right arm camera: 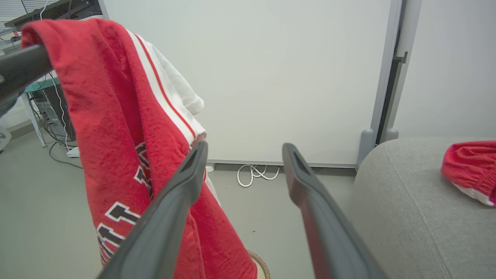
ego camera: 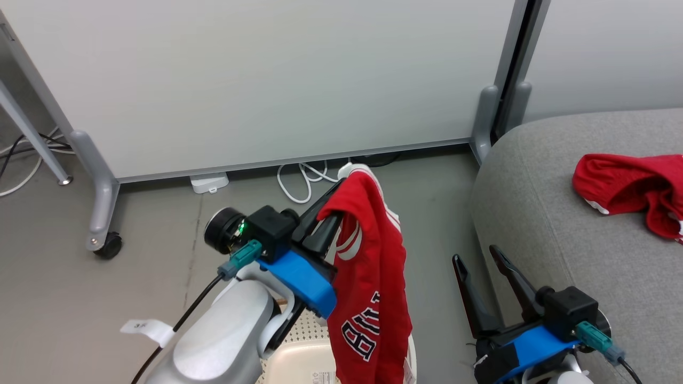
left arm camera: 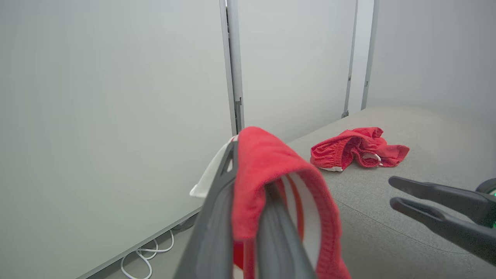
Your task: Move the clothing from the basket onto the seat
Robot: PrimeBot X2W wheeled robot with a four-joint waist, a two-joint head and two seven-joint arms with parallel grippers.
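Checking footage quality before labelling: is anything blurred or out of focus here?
Left wrist view: the jersey near the lens is soft, the shorts sharper. Right wrist view: the right gripper blurs toward the bottom edge. Head view: evenly lit, crisp, no glare.

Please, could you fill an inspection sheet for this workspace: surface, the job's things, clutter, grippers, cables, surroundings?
Surface: grey seat, on the right, carrying one garment.
Job's things: shorts crumpled on the seat; jersey hanging above the basket, not yet on the seat.
Clutter: small white box on the floor by the panel.
Grippers: left gripper, jaws shut on the jersey; right gripper, jaws open, empty, beside the seat's edge.
Cables: white cable looped on the floor; dark cables far left.
Surroundings: pale partition panels on castor feet.
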